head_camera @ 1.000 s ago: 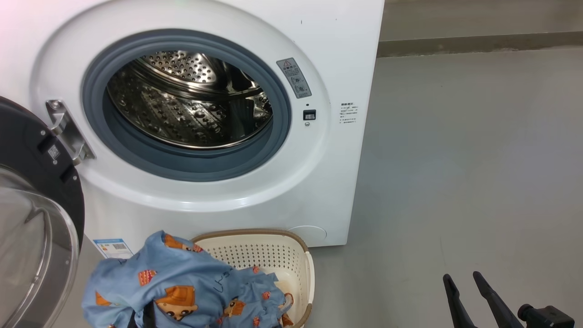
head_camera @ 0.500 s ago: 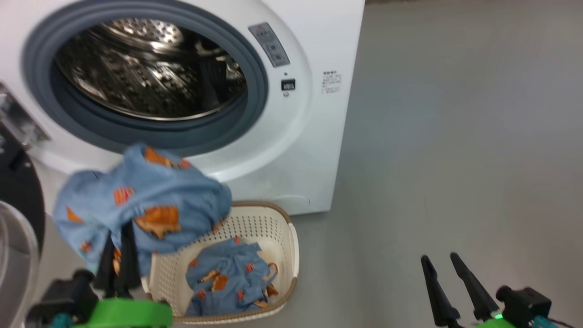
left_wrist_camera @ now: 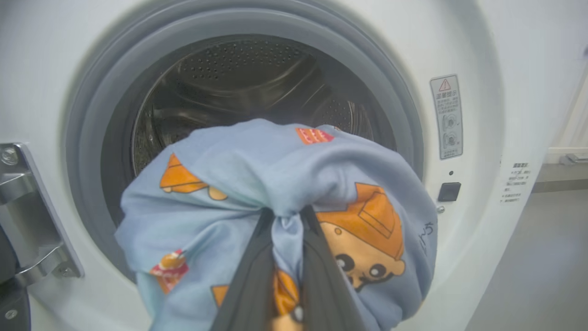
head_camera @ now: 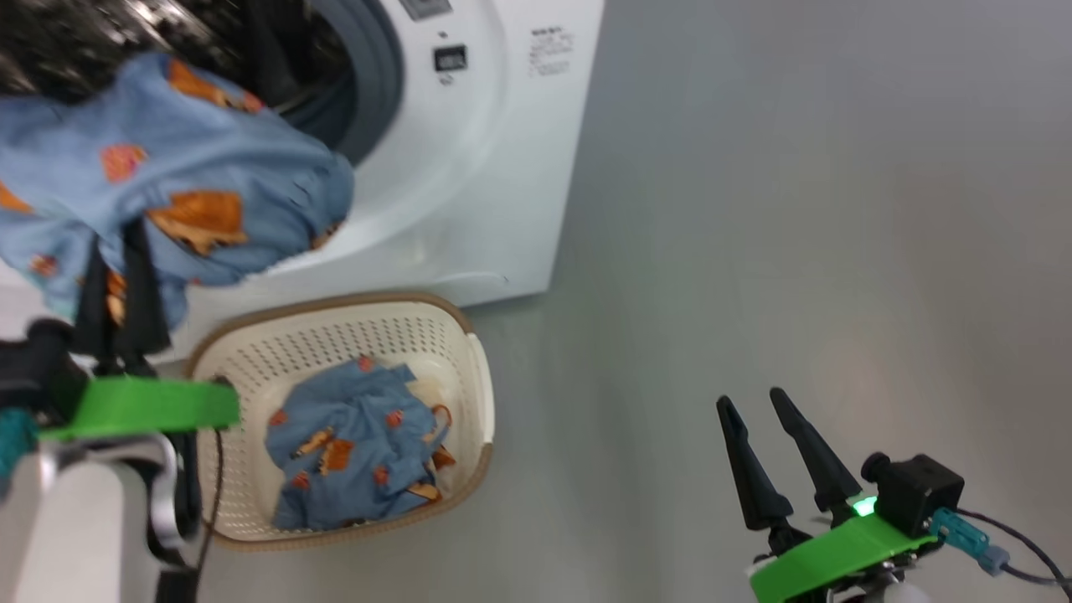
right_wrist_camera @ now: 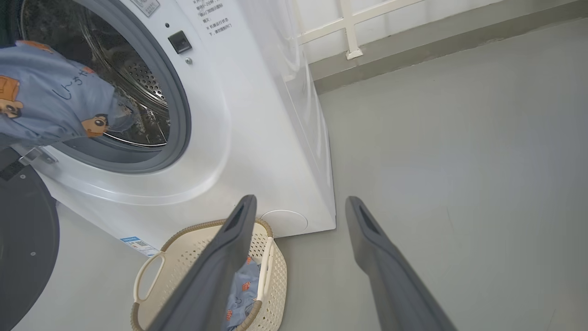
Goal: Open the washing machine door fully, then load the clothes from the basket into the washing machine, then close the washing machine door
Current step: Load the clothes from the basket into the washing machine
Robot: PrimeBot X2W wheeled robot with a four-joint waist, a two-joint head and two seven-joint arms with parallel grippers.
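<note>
My left gripper [head_camera: 117,243] is shut on one piece of the clothes [head_camera: 167,159], a light blue garment with orange cartoon prints. In the left wrist view the garment [left_wrist_camera: 275,165] bunches around my left gripper [left_wrist_camera: 287,216] right in front of the steel drum [left_wrist_camera: 239,78] of the washing machine [left_wrist_camera: 482,69]. The washing machine door [right_wrist_camera: 23,243] hangs open at the left on its metal hinge [left_wrist_camera: 32,216]. A second blue garment [head_camera: 352,444] lies in the cream basket [head_camera: 335,301] on the floor below the opening. Off to the right, my right gripper [head_camera: 749,398] is open and holds nothing.
Bare grey floor [head_camera: 796,209] stretches right of the washing machine [head_camera: 486,167]. In the right wrist view my right gripper [right_wrist_camera: 301,200] hovers to the right of the basket [right_wrist_camera: 183,257], and a wall skirting [right_wrist_camera: 413,50] runs behind. A blue label sticker [right_wrist_camera: 135,243] sits low on the machine's front.
The left gripper has lifted the held garment from just above the basket up to the drum opening. The head camera has swung, shifting the whole picture. The right gripper stays open.
</note>
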